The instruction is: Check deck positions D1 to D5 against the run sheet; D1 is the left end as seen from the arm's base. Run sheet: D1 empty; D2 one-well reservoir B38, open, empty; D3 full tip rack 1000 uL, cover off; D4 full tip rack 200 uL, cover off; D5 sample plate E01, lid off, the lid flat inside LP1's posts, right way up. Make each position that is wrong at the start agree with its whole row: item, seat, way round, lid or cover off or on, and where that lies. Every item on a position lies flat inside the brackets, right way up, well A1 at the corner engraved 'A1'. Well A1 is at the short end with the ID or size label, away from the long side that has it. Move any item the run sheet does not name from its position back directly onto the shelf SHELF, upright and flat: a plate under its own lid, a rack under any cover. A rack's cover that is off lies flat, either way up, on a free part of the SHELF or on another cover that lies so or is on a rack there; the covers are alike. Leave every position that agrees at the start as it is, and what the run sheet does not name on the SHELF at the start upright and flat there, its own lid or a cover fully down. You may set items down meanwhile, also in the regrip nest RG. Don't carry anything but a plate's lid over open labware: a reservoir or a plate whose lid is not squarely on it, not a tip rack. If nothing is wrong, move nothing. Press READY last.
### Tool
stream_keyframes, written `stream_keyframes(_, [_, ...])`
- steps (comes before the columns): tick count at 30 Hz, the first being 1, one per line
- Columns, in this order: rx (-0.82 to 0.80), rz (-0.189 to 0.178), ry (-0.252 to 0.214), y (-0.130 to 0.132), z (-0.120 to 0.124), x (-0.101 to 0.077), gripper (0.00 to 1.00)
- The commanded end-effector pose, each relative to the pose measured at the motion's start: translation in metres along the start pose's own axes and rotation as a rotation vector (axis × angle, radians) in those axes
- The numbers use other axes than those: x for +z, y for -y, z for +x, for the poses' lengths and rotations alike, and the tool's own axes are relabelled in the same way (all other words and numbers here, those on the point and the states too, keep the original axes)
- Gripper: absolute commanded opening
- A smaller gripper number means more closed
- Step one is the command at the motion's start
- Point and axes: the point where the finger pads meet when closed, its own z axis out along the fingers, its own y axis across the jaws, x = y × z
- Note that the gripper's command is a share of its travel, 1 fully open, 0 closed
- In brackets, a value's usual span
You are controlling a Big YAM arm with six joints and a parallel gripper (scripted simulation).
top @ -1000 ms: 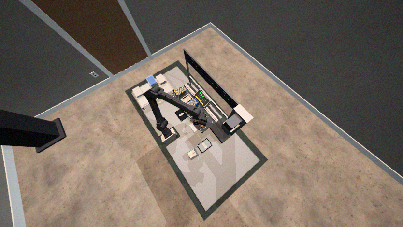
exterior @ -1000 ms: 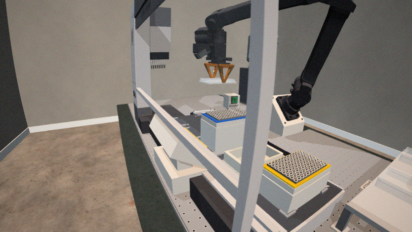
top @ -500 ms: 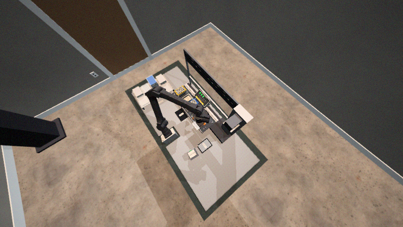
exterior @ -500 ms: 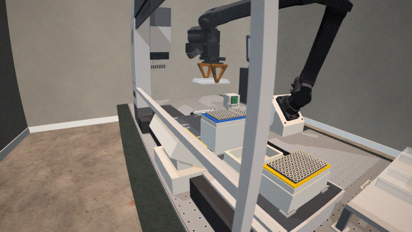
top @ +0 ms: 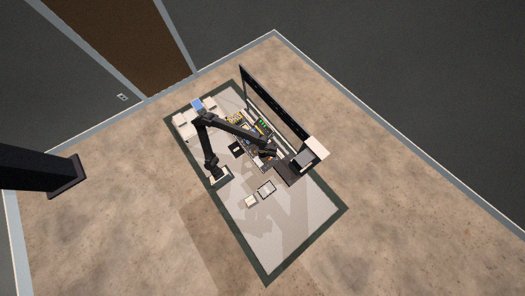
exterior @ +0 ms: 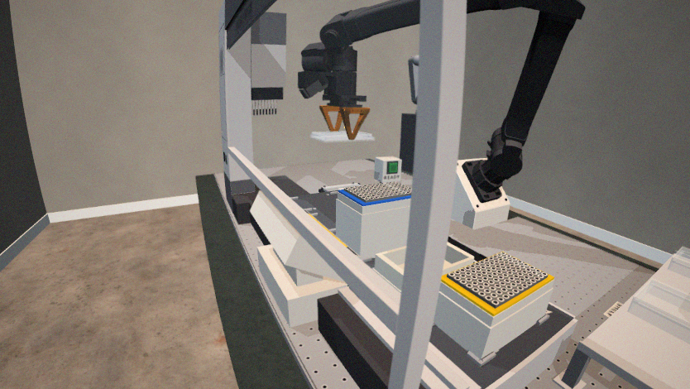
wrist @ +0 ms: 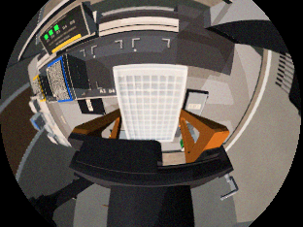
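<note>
My gripper [exterior: 343, 130] is shut on a thin white well plate [exterior: 342, 136] and holds it level, high above the far end of the deck. In the wrist view the plate [wrist: 151, 102] shows its grid of wells between the orange fingers, and an empty deck position with white corner brackets [wrist: 132, 44] lies beyond it. On the deck row stand a blue-topped tip rack [exterior: 376, 194], an open white reservoir [exterior: 419, 263] and a yellow-topped tip rack [exterior: 497, 281]; both racks are uncovered. From above, the gripper [top: 268, 152] is over the deck end near the tall column.
The gantry's frame post [exterior: 427, 193] and slanted rail [exterior: 309, 227] run along the deck. The READY button box [exterior: 391, 169] sits behind the blue rack. The shelf [exterior: 641, 320] is at the near right. The arm's base [top: 217, 172] stands beside the deck.
</note>
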Motion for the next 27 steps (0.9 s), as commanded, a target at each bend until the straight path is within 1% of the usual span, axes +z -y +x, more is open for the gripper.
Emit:
stream_keyframes(1, [-0.003, 0.015, 0.011, 0.004, -0.025, -0.012, 0.0])
stream_keyframes(7, [0.005, 0.015, 0.019, 0.007, -0.036, -0.015, 0.0])
stream_keyframes(10, [-0.003, 0.014, 0.011, 0.003, -0.045, -0.011, 0.0])
stream_keyframes(12, [-0.003, 0.014, 0.011, 0.003, -0.045, -0.011, 0.0])
stream_keyframes(13, [0.011, 0.016, 0.024, 0.009, -0.044, -0.017, 0.0])
stream_keyframes(16, [-0.003, 0.013, 0.011, 0.003, -0.055, -0.011, 0.0])
stream_keyframes(22, [-0.004, 0.013, 0.011, 0.003, -0.069, -0.011, 0.0])
stream_keyframes(25, [0.023, 0.016, 0.036, 0.014, -0.065, -0.022, 0.0])
stream_keyframes(27, [0.023, 0.016, 0.036, 0.014, -0.065, -0.022, 0.0])
